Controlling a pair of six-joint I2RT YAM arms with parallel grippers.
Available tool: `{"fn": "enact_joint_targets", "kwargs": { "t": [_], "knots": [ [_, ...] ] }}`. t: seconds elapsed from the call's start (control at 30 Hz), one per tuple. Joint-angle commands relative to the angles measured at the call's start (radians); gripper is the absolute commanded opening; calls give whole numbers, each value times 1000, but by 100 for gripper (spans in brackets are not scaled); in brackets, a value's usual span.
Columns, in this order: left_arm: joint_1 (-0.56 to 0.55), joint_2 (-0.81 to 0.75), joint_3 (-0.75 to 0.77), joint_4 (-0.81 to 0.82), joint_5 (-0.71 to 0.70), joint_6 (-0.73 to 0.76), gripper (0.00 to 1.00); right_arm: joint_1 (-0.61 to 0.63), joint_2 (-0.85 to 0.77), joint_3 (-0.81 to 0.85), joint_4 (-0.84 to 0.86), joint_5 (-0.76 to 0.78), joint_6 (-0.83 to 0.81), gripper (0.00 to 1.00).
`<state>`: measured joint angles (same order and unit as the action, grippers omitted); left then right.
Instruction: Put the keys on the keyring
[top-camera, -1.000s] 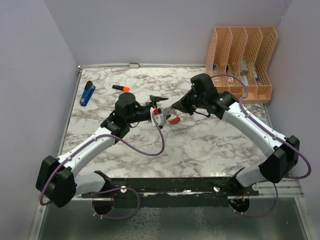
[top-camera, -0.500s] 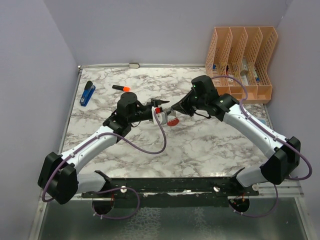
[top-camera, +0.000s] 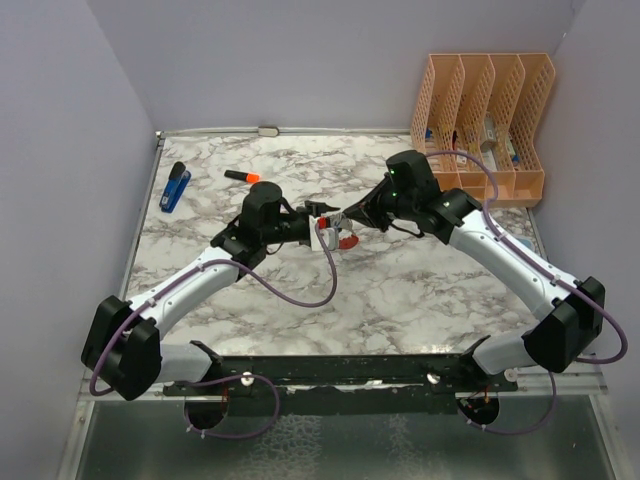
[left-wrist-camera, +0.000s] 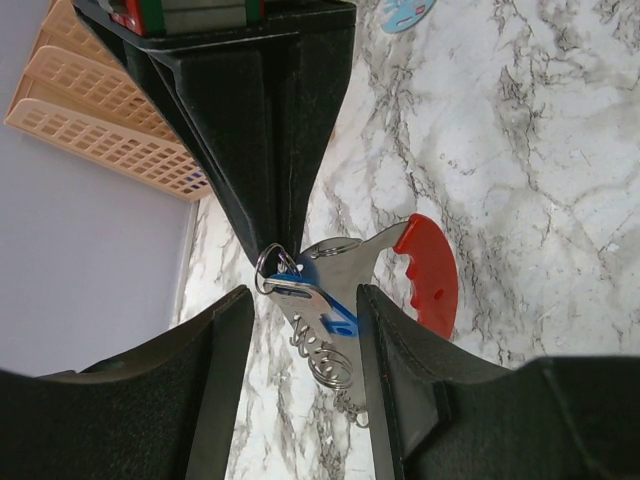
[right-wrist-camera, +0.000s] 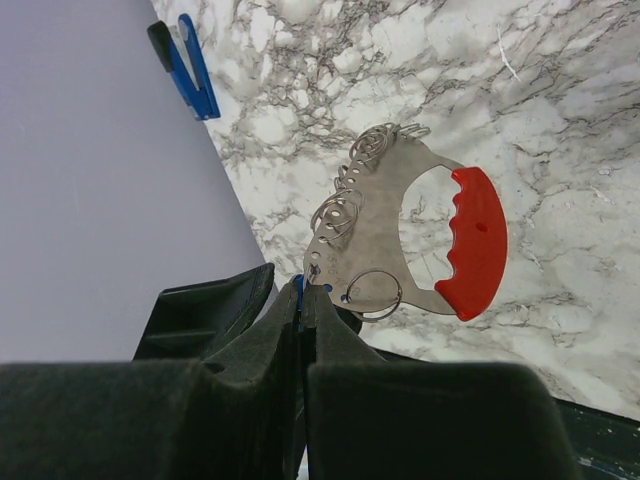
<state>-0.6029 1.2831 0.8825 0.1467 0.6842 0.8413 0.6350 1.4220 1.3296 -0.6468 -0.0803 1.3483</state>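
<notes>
The keyring, a silvery plate with a red crescent grip, hangs above the table's middle between both arms. My left gripper is half open across the plate's width. In the left wrist view the plate spans the gap of that gripper, with the blue-headed key in front of it and small wire rings below. My right gripper is shut on the blue key, its tips at the plate's corner. A split ring hangs from the plate.
A dark-blue stapler-like object and an orange-and-black marker lie at the table's back left. An orange file rack stands at the back right. Walls close in on the left, the back and the right.
My left arm has come down a little and its gripper has partly closed, while the keyring has stayed in place. The right gripper has barely shifted, so the two grippers now sit closer together.
</notes>
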Motion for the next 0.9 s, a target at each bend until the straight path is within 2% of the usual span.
{"fn": "enact_joint_targets", "kwargs": {
  "t": [0.0,0.2,0.37,0.43,0.63,0.87],
  "knots": [
    [-1,-12,34,-19,20,35,49,-3,-20,-10,53,-29,-8,1],
    [0,-24,53,-53,45,59,49,-3,-17,-18,58,-29,-12,1],
    [-1,-19,59,-70,59,69,43,-2,-15,-21,61,-35,-16,1],
    [-1,-21,61,-74,63,73,38,-2,-14,-22,61,-35,-15,1],
    [-1,-23,61,-78,61,95,10,-3,-19,-31,64,-35,-15,1],
    [0,-22,61,-65,45,107,6,-3,-18,-34,66,-39,-17,1]
  ]
}}
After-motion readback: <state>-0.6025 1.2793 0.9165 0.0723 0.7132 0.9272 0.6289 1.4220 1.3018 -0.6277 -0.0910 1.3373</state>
